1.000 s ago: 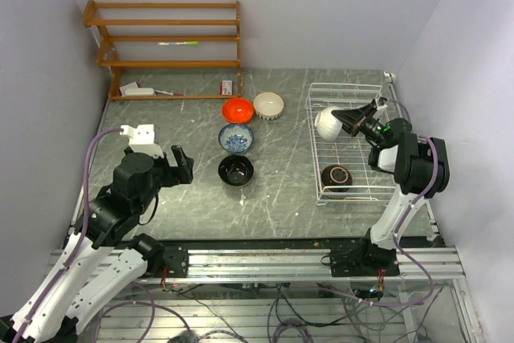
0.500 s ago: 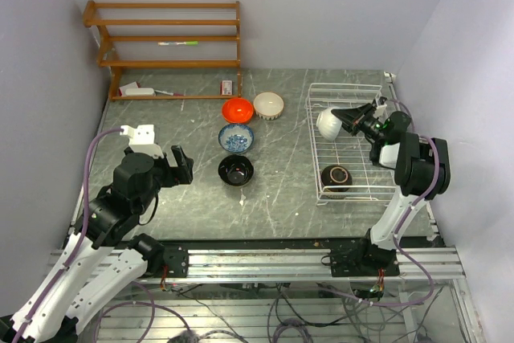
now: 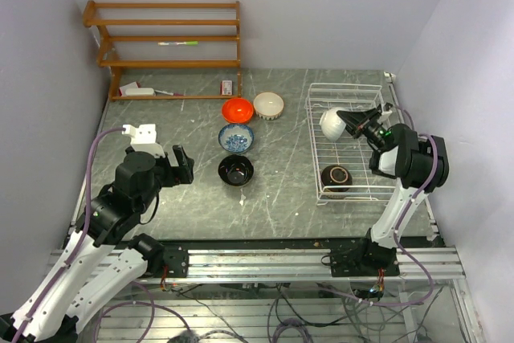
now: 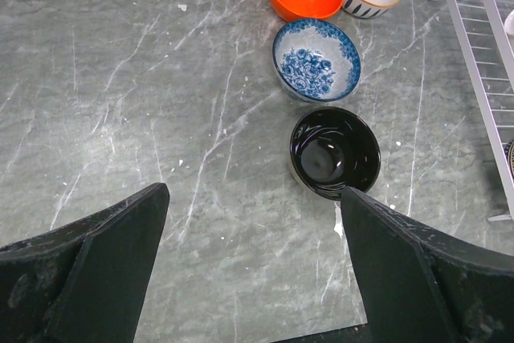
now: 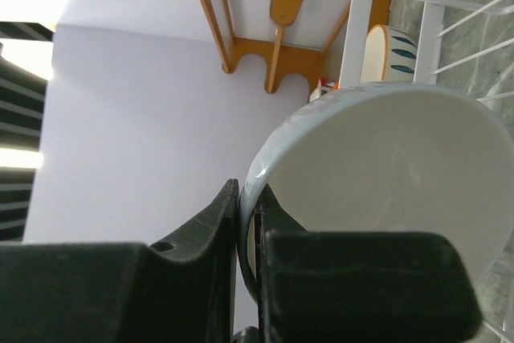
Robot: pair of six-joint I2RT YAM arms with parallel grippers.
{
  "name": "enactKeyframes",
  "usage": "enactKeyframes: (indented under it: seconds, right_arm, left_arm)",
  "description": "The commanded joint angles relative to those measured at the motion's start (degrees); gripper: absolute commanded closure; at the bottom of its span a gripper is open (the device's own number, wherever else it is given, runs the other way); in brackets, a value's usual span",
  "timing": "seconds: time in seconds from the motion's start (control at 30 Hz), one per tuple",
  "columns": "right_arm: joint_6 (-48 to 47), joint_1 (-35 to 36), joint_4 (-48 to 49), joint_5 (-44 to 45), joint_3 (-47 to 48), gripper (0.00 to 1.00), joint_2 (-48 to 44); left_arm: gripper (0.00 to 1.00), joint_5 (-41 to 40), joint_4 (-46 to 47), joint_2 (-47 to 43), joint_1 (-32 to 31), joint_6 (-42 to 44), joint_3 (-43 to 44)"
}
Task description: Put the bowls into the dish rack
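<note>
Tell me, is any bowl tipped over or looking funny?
Two: the black bowl in the dish rack sits upside down, and the white bowl hangs tilted on its side at the dish rack, because the right gripper pinches its rim. Nothing looks spilled or broken.

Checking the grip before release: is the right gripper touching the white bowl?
Touching. Right wrist view shows the right gripper shut on the white bowl, fingers either side of its rim.

A brown wooden three-tier shelf unit (image 3: 169, 38) stands at the 11 o'clock corner of the grey, white-veined stone-look tabletop (image 3: 281, 190). On its bottom board, a flat white object (image 3: 138, 91) lies toward 9 o'clock and a small red-and-white item (image 3: 227, 86) toward 3 o'clock. A thin green-and-white stick (image 3: 178, 42) rests on a middle tier. A silver metal rail (image 3: 265, 261) runs along the table's 6 o'clock edge.
</note>
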Motion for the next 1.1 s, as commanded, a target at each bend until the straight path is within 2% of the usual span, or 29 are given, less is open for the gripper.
enactKeyframes:
  seconds: [0.0,0.23,0.4,0.67,0.77,0.9,0.97,1.07]
  right_arm:
    - [7.4,-0.7,7.4,1.5,-1.3,1.0,5.5]
    - [6.6,0.1,3.1,6.8,5.7,1.0,2.3]
    - [7.7,1.7,3.1,10.5,9.7,1.0,5.1]
    - [6.2,2.7,7.2,14.7,11.2,1.0,10.1]
    - [7.6,2.7,10.8,15.9,9.5,1.0,12.0]
    - [6.3,2.7,10.4,16.9,5.6,1.0,12.0]
    - [5.0,2.6,10.1,17.4,3.1,0.96,11.4]
    - [2.8,2.6,7.7,17.1,1.0,0.85,10.5]
  left_arm:
    - [0.01,-0.9,0.6,0.3,-0.3,-0.3,-0.2]
    - [0.01,-1.6,0.4,-0.2,-0.3,-0.6,-0.2]
    - [0.01,-1.9,0.2,0.0,-0.3,-0.6,-0.1]
    - [0.01,-2.0,0.2,0.2,-0.3,-0.6,-0.1]
    - [0.01,-2.0,0.2,0.2,-0.2,-0.6,-0.1]
    - [0.01,-2.0,0.2,0.0,-0.2,-0.7,-0.2]
    - [0.01,-1.9,0.3,0.0,-0.4,-0.6,-0.2]
    - [0.01,-1.7,0.3,0.2,-0.3,-0.5,-0.2]
